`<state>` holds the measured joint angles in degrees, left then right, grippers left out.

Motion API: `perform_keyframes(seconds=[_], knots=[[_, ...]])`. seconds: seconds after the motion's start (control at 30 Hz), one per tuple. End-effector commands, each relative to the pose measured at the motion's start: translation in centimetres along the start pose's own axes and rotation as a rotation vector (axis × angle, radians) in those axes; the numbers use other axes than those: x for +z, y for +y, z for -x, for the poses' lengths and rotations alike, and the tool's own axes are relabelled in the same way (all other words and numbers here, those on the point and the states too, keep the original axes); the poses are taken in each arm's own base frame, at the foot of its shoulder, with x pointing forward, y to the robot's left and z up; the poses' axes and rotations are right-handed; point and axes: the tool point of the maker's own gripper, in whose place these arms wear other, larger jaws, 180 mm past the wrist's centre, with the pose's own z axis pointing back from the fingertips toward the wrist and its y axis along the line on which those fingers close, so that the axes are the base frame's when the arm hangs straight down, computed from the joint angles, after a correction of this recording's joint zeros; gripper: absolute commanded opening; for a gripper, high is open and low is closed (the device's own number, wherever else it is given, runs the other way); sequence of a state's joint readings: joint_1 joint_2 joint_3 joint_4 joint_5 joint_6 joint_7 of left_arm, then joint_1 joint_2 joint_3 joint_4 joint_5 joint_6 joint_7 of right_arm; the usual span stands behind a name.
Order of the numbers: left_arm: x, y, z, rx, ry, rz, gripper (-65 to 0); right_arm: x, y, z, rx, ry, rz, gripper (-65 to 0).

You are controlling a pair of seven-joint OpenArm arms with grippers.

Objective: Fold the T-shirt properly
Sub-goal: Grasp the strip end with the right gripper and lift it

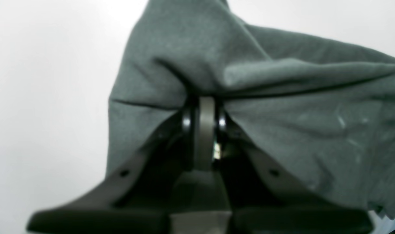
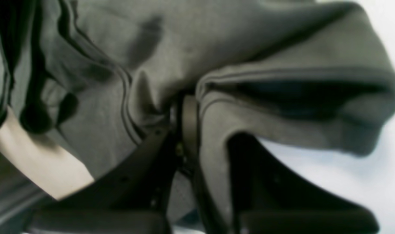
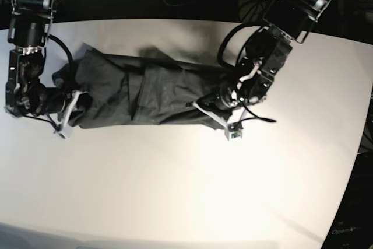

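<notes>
Fabric stretches across the white table (image 3: 192, 173) as one long, narrow band, so the lengthwise folds look done: the T-shirt (image 3: 140, 88) lies gathered into a strip running side to side between the two arms, toward the table's far edge. What I judge is left is the crosswise fold, bringing one end over the other, and then smoothing; the strip is not yet a neat rectangle, and I can't tell from where I stand which end holds the collar.

At the left of the room, the right gripper (image 3: 74, 104) is clamped on that end of the strip. Its own camera shows the jaws pinched tight on a bunched, stitched hem (image 2: 282, 76), with a doubled layer of cloth sagging open beside it like a pocket. The weave there looks soft and matte, a greenish charcoal, heavy with ridges and dark creases.

Across the middle, the cloth is rumpled, with shallow diagonal wrinkles and a slightly raised hump along the far edge.

At the right, the left gripper (image 3: 211, 102) is likewise closed on the shirt's other end. Up close, the fabric lies under the fingertips, pinched where several soft folds meet, faintly fuzzy, with a few pale lint specks. Bare table shows around it, smooth and glossy.
</notes>
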<state>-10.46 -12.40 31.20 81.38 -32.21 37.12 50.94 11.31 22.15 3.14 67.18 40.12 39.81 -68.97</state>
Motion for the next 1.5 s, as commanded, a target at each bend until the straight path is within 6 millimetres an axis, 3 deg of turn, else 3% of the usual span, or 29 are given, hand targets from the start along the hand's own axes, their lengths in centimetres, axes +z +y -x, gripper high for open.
perform_keyframes(seconds=[0.0, 0.13, 0.4, 0.67, 0.97, 1.2, 1.47], knots=[[-0.6, 2.9, 3.0, 0.025, 0.103, -0.095, -61.9, 0.8, -0.6, -1.3, 0.034, -0.016, 0.025, -64.4], [-0.6, 2.8, 3.0, 0.026, 0.104, -0.094, -61.9, 0.3, -1.1, -0.1, 0.094, 0.068, 0.082, -64.4], [-0.6, 2.8, 3.0, 0.026, 0.103, -0.093, -61.9, 0.2, -4.1, 3.3, 0.213, 0.309, 0.307, -64.4], [-0.6, 2.7, 2.9, 0.029, 0.104, -0.09, -61.9, -0.4, -4.3, 4.7, 0.352, 0.53, 0.522, -64.4], [-0.6, 2.6, 2.6, 0.029, 0.096, -0.088, -61.9, 1.5, -2.3, 2.3, 0.489, 0.618, 0.771, -64.4], [-0.6, 2.6, 2.5, 0.029, 0.094, -0.088, -61.9, 1.3, -1.1, 1.9, 0.531, 0.659, 0.819, -64.4], [0.2, 1.6, 2.3, 0.02, 0.077, -0.054, -61.9, 1.4, -0.1, -0.3, 0.668, 0.671, 0.879, -64.4]])
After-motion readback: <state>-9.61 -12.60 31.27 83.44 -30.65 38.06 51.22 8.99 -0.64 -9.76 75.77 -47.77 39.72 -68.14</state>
